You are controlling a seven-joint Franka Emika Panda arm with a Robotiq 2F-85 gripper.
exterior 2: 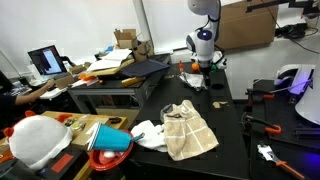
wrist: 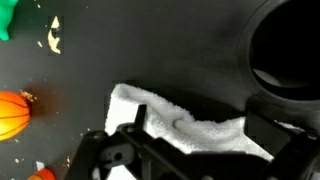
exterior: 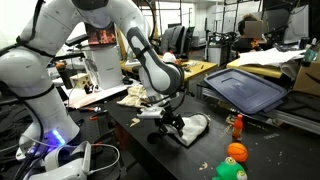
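White towel [wrist: 190, 125] on black lab table [wrist: 150, 50].

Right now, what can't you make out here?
- Wrist view: the pincer tips are in view, but contact with the white cloth is unclear.
- Wrist view: the orange basketball toy is cut by the left edge.
- Wrist view: the dark round thing is blurred and cut by the right edge.
- Exterior view: the green item is cut by the bottom edge.

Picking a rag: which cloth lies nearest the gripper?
The white towel directly under the open gripper; the tan cloth and crumpled white rag lie far from it.
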